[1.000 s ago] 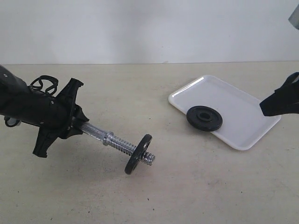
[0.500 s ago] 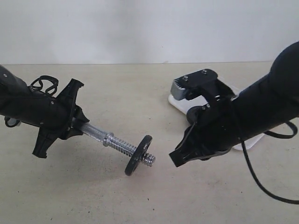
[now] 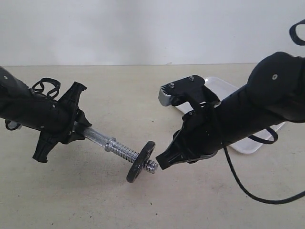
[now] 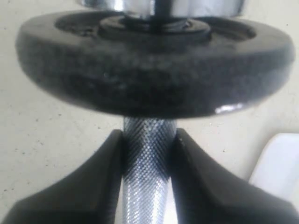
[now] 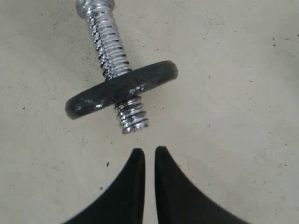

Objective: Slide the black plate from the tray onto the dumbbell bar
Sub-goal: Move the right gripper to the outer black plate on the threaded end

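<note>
Exterior view, left gripper: at the left of the frame, clamped on the smooth end of the dumbbell bar, which slants down toward the lower centre.
Exterior view, black disc: stands on edge on the bar's threaded end, with its rim apparently held clear of the table. A short stub of thread shows beyond it.
Exterior view, right gripper: lies across the centre of the frame, tips just beside the stub, carrying nothing.
Exterior view, tray: upper right, largely covered by the right arm. The black plate is hidden, so whether it lies there cannot be told.
Left wrist view, left gripper: both fingers press the knurled shaft just behind the disc. A white corner beside them is probably the tray.
Right wrist view, right gripper: jaws drawn to a narrow slit, empty, pointing at the stub and not touching it. The disc sits tilted on the thread.
Handling (judgement): an iron plate is heavy for its size, rigid and not fragile, but its smooth coating may slip. If it lies flat it offers only its rim, so the best hold is a pinch between centre hole and rim. The coarse thread may snag unless the hole is square to the bar.
Writing: none legible in any view.
</note>
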